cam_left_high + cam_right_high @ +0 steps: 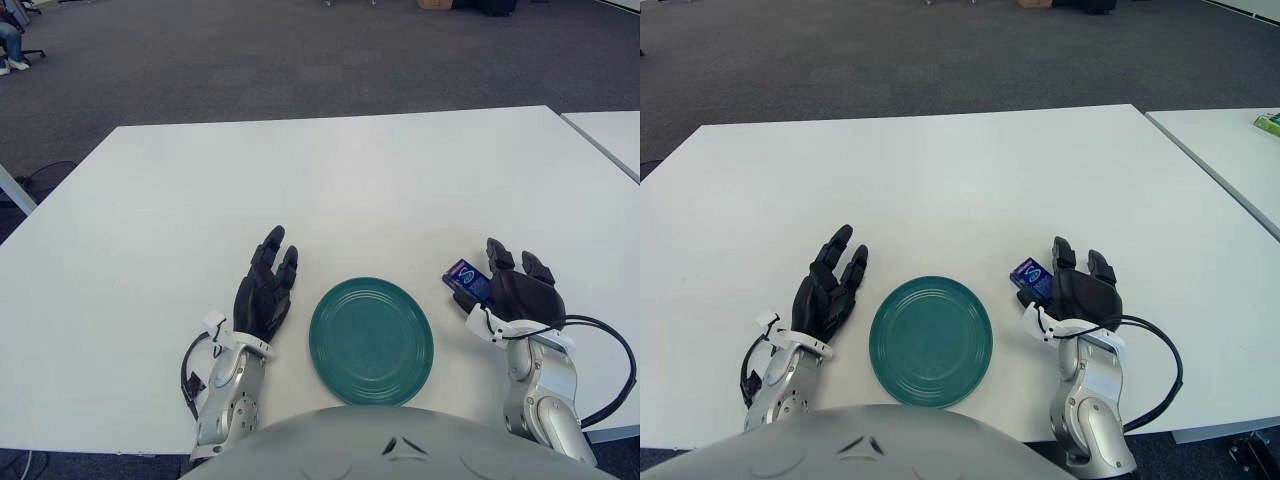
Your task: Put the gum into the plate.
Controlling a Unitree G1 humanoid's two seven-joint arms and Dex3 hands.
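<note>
Left eye view: the green plate (371, 341) sits bare near the bench's (330, 180) front edge. The gum (466, 279) lies just right of it, touching the right hand (520, 290), fingers loosely spread.

Right eye view: the left hand (827, 290), fingers extended, shows left of the plate.

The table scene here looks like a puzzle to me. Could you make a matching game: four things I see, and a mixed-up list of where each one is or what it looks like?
Things:
1. plate
2. gum
3. left hand
4. right hand

Descriptions:
A. small blue pack right of the plate
B. fingers spread, left of the plate
C. round, green, nothing in it
D. right beside the gum pack

Pairs: 1-C, 2-A, 3-B, 4-D
</note>
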